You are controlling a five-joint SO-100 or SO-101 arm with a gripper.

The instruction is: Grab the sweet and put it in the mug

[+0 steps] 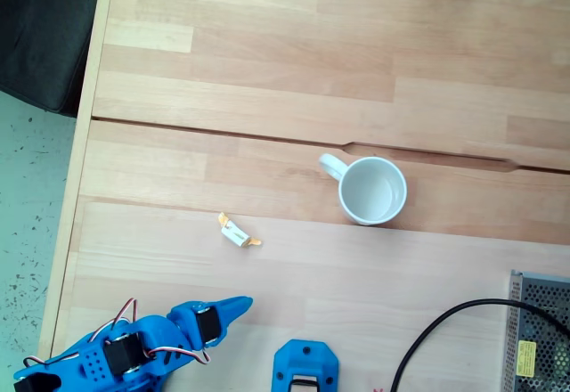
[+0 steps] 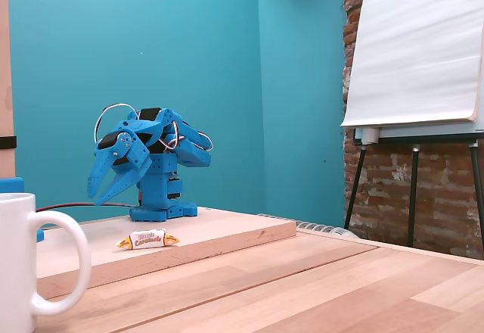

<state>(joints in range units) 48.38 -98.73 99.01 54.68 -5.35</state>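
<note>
**Sweet on the surface, mug empty**

Where the low fixed view starts, the mug stands nearest, handle toward the arm. Beyond the mug, well apart from it, the sweet lies flat on the wooden surface. Farther back than the mug and sweet, the blue arm is folded, its fingers slightly apart, pointing down, holding nothing. From above, the mug is empty.

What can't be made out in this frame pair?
- Mug: cut by the left edge in a fixed view; its inside is hidden there.
- Sweet: print too small to read from above, only partly legible in the low fixed view.
- Gripper: jaw gap unclear; arm cut off by the bottom edge.
</note>
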